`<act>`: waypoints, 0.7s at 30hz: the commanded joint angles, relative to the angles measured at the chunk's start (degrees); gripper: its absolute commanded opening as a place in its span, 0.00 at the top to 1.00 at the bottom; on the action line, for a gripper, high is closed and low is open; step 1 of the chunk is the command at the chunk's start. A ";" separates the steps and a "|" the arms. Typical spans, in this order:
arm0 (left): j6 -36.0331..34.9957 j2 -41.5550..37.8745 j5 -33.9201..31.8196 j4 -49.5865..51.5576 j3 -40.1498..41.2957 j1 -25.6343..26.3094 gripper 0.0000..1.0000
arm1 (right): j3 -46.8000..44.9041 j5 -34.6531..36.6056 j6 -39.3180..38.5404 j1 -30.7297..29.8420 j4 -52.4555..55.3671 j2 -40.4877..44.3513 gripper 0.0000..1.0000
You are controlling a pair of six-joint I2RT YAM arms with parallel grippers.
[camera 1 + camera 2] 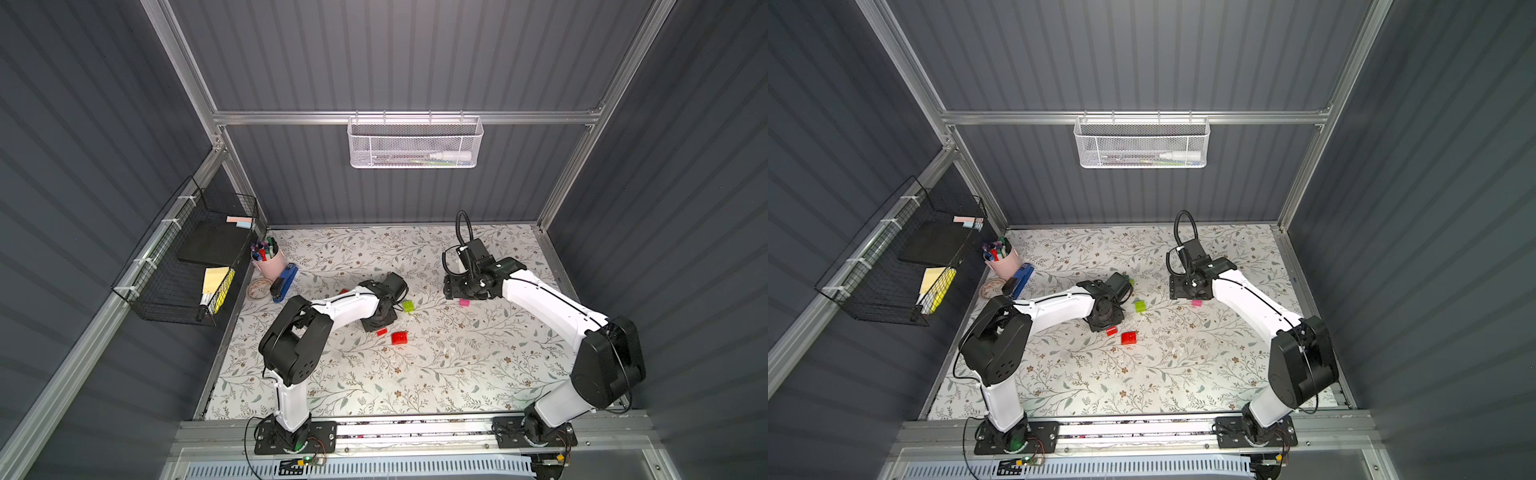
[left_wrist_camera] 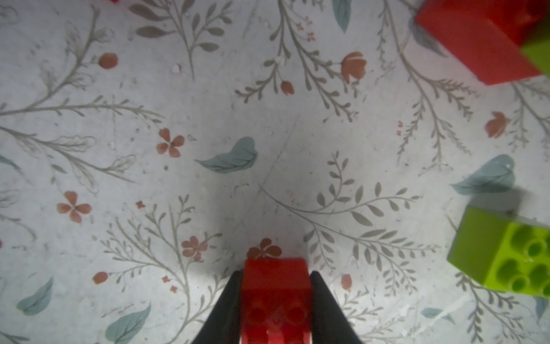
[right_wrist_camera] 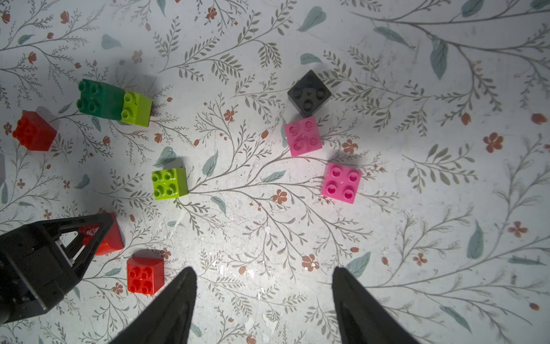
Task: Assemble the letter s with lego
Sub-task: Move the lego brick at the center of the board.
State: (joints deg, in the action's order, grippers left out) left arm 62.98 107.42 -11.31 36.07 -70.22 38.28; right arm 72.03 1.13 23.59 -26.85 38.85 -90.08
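Observation:
My left gripper (image 2: 276, 273) is shut on a small red lego brick (image 2: 275, 286), low over the flowered mat. In both top views that brick (image 1: 381, 331) (image 1: 1111, 331) shows at the gripper's tip. Beside it lie a larger red brick (image 1: 399, 337) and a lime brick (image 1: 408, 306). In the right wrist view my right gripper (image 3: 263, 277) stands open and empty above the mat. Ahead of it lie two pink bricks (image 3: 303, 136) (image 3: 342, 183), a black brick (image 3: 309, 93), a lime brick (image 3: 169, 183), a dark green brick (image 3: 101, 99) joined to a lime one (image 3: 137, 108), and red bricks (image 3: 145, 275) (image 3: 34, 131).
At the mat's far left stand a pink cup of pens (image 1: 268, 259), a blue stapler (image 1: 284, 282) and a tape roll (image 1: 259, 288). A black wire basket (image 1: 187, 257) hangs on the left wall, and a white mesh basket (image 1: 415, 143) on the back wall.

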 commanded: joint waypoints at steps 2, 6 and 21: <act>6.76 2.28 -1.82 1.91 -2.70 1.65 0.67 | -1.42 -2.35 -1.04 0.40 -0.83 1.39 0.26; 10.65 5.46 -0.78 2.13 -7.41 3.25 0.66 | -2.71 -4.29 -2.44 0.57 -1.75 1.94 0.26; 10.64 7.64 -4.32 5.97 -12.79 5.36 0.49 | -6.53 -10.73 -6.32 2.06 -3.73 4.35 0.25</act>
State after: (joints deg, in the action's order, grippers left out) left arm 73.56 115.66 -13.56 38.96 -81.56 43.35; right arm 66.30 -7.03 18.94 -25.12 35.83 -86.85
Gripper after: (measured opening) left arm 0.497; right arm 0.746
